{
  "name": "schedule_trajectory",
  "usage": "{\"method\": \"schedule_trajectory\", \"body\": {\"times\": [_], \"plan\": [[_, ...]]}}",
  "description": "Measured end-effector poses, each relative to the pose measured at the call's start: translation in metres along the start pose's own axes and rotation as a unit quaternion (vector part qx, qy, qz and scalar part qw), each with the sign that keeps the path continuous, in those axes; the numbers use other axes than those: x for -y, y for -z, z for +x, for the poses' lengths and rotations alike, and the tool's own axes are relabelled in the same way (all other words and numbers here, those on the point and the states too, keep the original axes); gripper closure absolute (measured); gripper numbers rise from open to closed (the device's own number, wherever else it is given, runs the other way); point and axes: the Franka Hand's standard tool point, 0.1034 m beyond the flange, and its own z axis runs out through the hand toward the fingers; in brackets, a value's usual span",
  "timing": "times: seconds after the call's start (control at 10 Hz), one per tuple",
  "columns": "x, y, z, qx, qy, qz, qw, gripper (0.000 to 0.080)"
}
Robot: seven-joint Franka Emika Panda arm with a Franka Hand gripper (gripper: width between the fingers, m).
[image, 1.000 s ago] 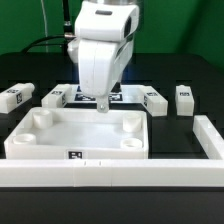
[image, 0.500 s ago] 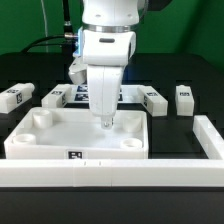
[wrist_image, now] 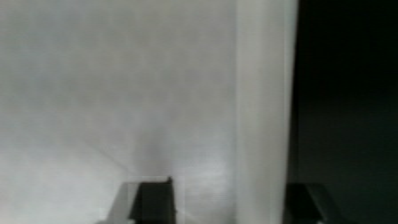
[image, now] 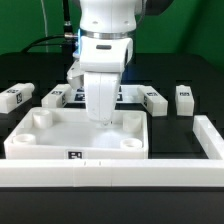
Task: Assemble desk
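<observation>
The white tray-like tabletop (image: 80, 135) lies on the black table with round sockets in its corners. My gripper (image: 101, 121) is low over the tray's far wall, near its middle. In the wrist view the gripper (wrist_image: 228, 205) is open. One dark finger (wrist_image: 146, 204) is over the tray floor (wrist_image: 107, 100) and the other is on the dark outer side, so the bright wall strip (wrist_image: 267, 100) lies between them. Several white tagged legs lie behind the tray: two at the exterior view's left (image: 12, 97) (image: 55, 96) and two at its right (image: 153, 100) (image: 184, 97).
A long white low wall (image: 110, 172) runs along the front of the tray and turns up the exterior view's right side (image: 210, 140). The marker board (image: 128, 93) lies behind the arm, mostly hidden by it.
The gripper has dropped down to the tray's far wall. The tray and the legs have not moved.
</observation>
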Motion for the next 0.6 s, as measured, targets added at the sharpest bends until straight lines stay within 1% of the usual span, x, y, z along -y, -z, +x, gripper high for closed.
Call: {"method": "schedule_trajectory", "body": {"times": [0.1, 0.2, 0.3, 0.6], "plan": [[0.0002, -0.0002, 0.0, 0.0, 0.0, 0.0, 1.0, 0.069], [-0.0009, 0.0003, -0.0001, 0.0, -0.001, -0.002, 1.0, 0.069], [-0.001, 0.0004, -0.0001, 0.0, -0.001, -0.002, 1.0, 0.0742], [-0.001, 0.0004, -0.0002, 0.0, -0.001, -0.002, 1.0, 0.0742]]}}
